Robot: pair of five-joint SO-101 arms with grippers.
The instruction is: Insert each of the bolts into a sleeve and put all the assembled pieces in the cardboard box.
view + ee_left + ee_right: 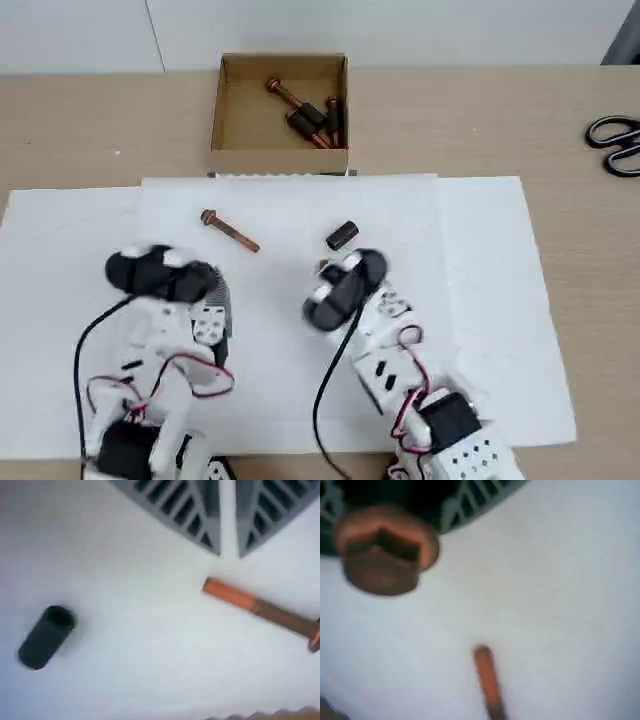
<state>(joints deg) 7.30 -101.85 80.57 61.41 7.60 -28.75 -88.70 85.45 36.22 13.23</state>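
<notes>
Bolt (385, 555) clamped in right gripper (324, 268); left gripper (229, 530) barely open, empty.

The left gripper (230, 555) is showing grey, matt plastic fingers (180, 505) with ribbed faces. Just ahead of it the loose bolt (260, 609) is looking like copper-toned metal, brighter at the tip. Off to its side the sleeve (46, 637) is looking matt black. Under it the white sheet (150, 680) is lying smooth and matt. The held bolt (382, 555) in the right gripper (330, 268) is showing a coppery metal head. Beyond both grippers the cardboard box (283, 160) is looking raw and matt on a pale wood-grain table (100, 120).
</notes>
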